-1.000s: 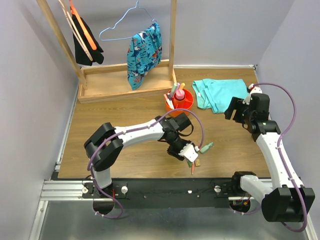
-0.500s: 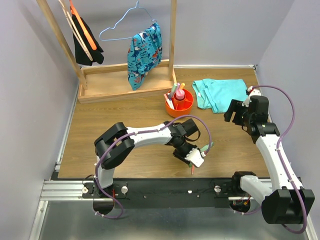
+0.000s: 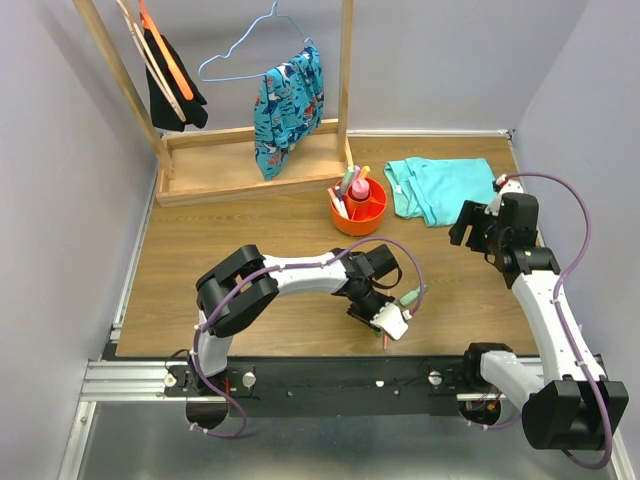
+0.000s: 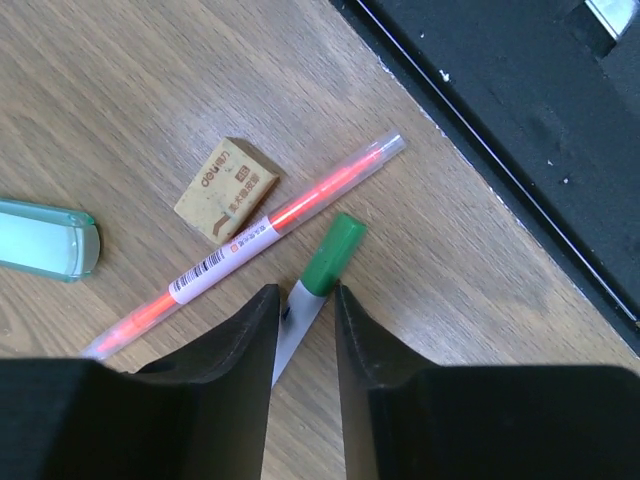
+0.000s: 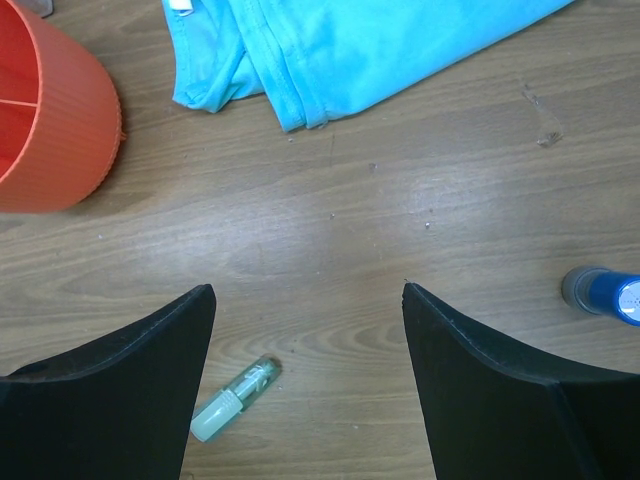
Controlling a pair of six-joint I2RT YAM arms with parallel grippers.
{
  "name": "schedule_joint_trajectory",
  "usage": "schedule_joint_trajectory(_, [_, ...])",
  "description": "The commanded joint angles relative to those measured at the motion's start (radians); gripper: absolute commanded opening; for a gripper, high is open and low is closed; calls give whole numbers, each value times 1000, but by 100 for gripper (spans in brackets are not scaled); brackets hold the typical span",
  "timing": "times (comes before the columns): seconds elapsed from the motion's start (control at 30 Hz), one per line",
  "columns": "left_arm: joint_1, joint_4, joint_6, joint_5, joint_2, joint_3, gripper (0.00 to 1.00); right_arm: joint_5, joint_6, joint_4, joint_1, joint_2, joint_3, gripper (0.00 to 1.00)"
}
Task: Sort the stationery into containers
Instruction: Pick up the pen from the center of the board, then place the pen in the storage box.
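**Bowl well stocked, a few stragglers left by the near edge**

From above: the orange-red bowl already holds the pink bottle and several highlighters standing in its compartments, so I judge the sorting well past halfway. What remains lies near the table's front edge, around my left gripper. A mint-green highlighter sits just beside it. My right gripper hangs well apart from all this, near the teal cloth.

Left wrist: the green-capped pen lies slantwise on the wood. Its white barrel runs down into the gap between my fingers, and its cap is just beyond their tips. My jaws stand narrow, one on either side of the barrel. I cannot tell whether they are pinching it or only bracketing it. An orange-red pen passes close by the cap, with the tan eraser close against its far side. By my count that leaves four pieces to carry.

Right wrist: my jaws are spread wide with only bare table between them. The bowl shows at upper left and the mint-green highlighter low down near my left finger. A blue object at the right edge is too cut off to identify.
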Motion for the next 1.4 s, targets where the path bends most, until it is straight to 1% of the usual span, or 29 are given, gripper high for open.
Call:
schedule_joint_trajectory(0.0, [-10, -10, -3, -23, 43, -30, 34, 1, -17, -14, -8, -16, -19, 83])
schedule_joint_trajectory(0.07, [-10, -22, -11, -23, 45, -23, 31, -1, -13, -7, -8, -16, -20, 83])
schedule_joint_trajectory(0.1, [-10, -37, -26, -20, 43, -12, 27, -5, -13, -7, -8, -13, -22, 83])
schedule_joint_trajectory(0.17, [-7, -59, -49, -15, 36, 0, 23, -7, -14, -4, -8, -10, -20, 83])
schedule_joint_trajectory(0.27, [28, -89, -98, 21, -24, 3, 20, -5, -19, -4, -8, -6, -11, 83])
schedule_joint_trajectory(0.37, [95, -149, -112, 72, -97, 34, 19, -7, -19, -1, -8, -4, -8, 83])
schedule_joint_trajectory(0.43, [131, -189, -138, 104, -130, 86, 18, -10, -16, 3, -8, -1, -8, 83])
schedule_joint_trajectory(0.47, [173, -191, -159, 151, -145, 109, 18, -10, -14, 6, -10, 2, -6, 83])
schedule_joint_trajectory(0.53, [221, -171, -219, 214, -165, 184, 17, -13, -13, 13, -10, 6, -3, 83])
schedule_joint_trajectory(0.57, [270, -145, -307, 288, -165, 206, 17, -13, -13, 16, -10, 16, 3, 83])
schedule_joint_trajectory(0.63, [322, 49, -444, 354, -171, 229, 15, -12, -14, 23, -10, 26, 12, 83])
schedule_joint_trajectory(0.67, [344, 144, -618, 379, -173, 223, 15, -12, -20, 29, -11, 39, 17, 83])
schedule_joint_trajectory(0.7, [385, 356, -703, 412, -170, 208, 15, -8, -25, 31, -13, 45, 29, 83])
schedule_joint_trajectory(0.77, [422, 583, -898, 423, -153, 194, 15, -4, -37, 36, -13, 56, 40, 83])
schedule_joint_trajectory(0.8, [439, 818, -1083, 428, -129, 172, 14, 2, -42, 40, -14, 69, 52, 83])
schedule_joint_trajectory(0.83, [470, 928, -1163, 423, -113, 163, 14, 4, -43, 42, -14, 77, 57, 83])
schedule_joint_trajectory(0.9, [493, 1120, -1288, 413, -60, 175, 12, 5, -51, 49, -16, 92, 69, 82])
schedule_joint_trajectory(1.0, [524, 1190, -1298, 368, 2, 212, 11, 5, -56, 54, -22, 106, 90, 82])
schedule_joint_trajectory(1.07, [550, 1242, -1353, 359, 33, 223, 11, 7, -63, 51, -26, 118, 106, 82])
schedule_joint_trajectory(1.1, [559, 1303, -1373, 354, 58, 223, 11, 13, -69, 48, -29, 122, 109, 82])
schedule_joint_trajectory(1.17, [580, 1334, -1420, 351, 77, 220, 10, 21, -82, 42, -33, 132, 118, 82])
schedule_joint_trajectory(1.37, [610, 1466, -1499, 339, 59, 111, 10, 30, -111, 20, -48, 161, 138, 82])
